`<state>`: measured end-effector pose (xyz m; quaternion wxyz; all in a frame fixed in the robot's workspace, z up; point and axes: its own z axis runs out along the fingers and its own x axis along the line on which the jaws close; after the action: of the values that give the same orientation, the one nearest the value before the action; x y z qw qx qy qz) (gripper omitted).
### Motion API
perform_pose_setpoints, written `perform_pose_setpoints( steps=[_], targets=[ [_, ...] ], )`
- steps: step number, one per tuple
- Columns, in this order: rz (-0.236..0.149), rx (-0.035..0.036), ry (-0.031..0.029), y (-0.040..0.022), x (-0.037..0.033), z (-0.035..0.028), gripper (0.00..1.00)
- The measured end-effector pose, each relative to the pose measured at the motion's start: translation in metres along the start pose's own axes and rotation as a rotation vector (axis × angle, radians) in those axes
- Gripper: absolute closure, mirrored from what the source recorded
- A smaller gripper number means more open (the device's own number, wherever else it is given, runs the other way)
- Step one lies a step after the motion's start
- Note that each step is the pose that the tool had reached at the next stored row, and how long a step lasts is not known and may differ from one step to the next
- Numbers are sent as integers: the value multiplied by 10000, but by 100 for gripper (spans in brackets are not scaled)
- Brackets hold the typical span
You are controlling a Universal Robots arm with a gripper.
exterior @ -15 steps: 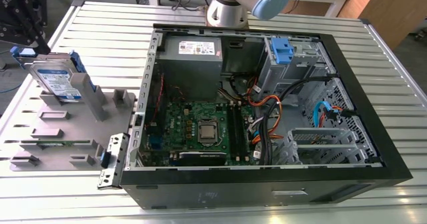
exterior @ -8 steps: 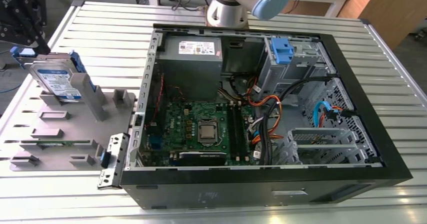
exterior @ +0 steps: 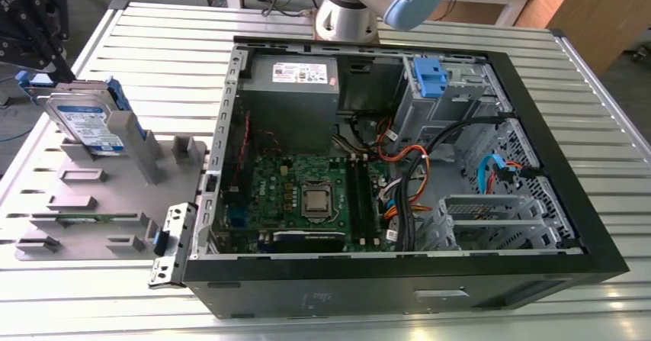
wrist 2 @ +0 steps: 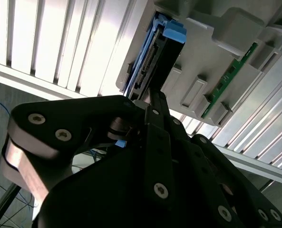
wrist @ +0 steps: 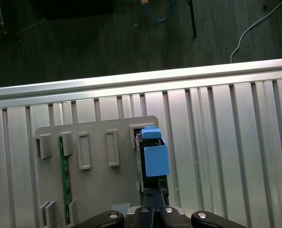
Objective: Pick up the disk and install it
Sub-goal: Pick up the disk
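Grey tray (exterior: pixel 112 196), disk (exterior: pixel 87 123) upright beneath jaws

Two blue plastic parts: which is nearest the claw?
The blue rail on the disk, standing in the grey holder; the blue latch sits inside the computer case.

the disk (exterior: pixel 87 123) i'm looking at is a flat silver-metal hard drive with a blue-and-white label on its broad face and blue plastic rails (wrist: pixel 156 160) along its sides. it stands on edge, leaning a little, slotted into the grey fixture plate (exterior: pixel 61 204) on the exterior view's left, outside the open computer case (exterior: pixel 569 226). in both wrist views i see it edge-on, and the second wrist view shows its connector strip (wrist 2: pixel 146 64) along one narrow end
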<state>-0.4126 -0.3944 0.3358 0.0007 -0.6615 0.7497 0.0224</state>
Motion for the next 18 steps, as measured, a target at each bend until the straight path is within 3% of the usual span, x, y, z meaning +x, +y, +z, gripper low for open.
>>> perform_pose_setpoints(
  steps=[9, 18],
  targets=[
    [0, 0, 0, 0, -1, 0, 89],
    [0, 0, 0, 0, -2, 0, 53]
  ],
)
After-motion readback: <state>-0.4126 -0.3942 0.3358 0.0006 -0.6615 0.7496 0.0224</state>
